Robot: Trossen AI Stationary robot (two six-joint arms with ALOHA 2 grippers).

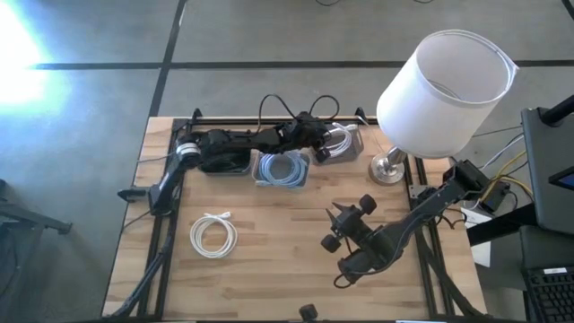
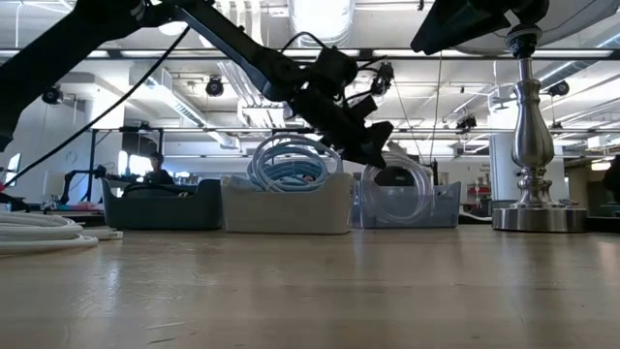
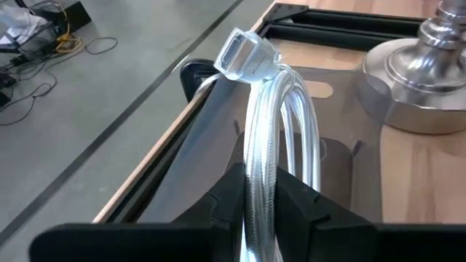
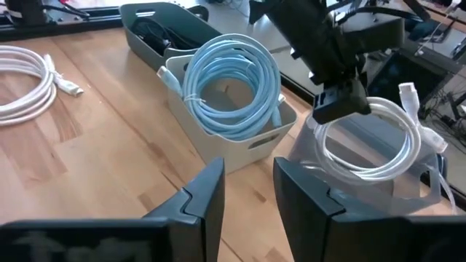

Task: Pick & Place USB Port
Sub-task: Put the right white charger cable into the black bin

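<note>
Three bins stand in a row along the far edge of the table point(image 1: 296, 269), in the upper middle of the high view: a dark bin point(image 1: 224, 160), a white bin point(image 1: 282, 170) and a clear bin point(image 1: 345, 144). There are three coiled cables: a light blue cable point(image 1: 284, 167) in the white bin, a white cable point(image 1: 213, 235) lying loose on the wood in the lower left, and a clear-sheathed USB cable point(image 3: 273, 138). One table lamp point(image 1: 439, 90) stands at the upper right. No writing or brand can be read on any of them.

The left gripper point(image 3: 261, 207) reaches over the clear bin, its two fingers closed tight on the USB cable's coil, whose connector point(image 3: 244, 57) juts beyond the fingertips above the bin. The right gripper point(image 1: 339, 224) hovers over bare wood in the lower right, fingers parted, holding nothing.
</note>
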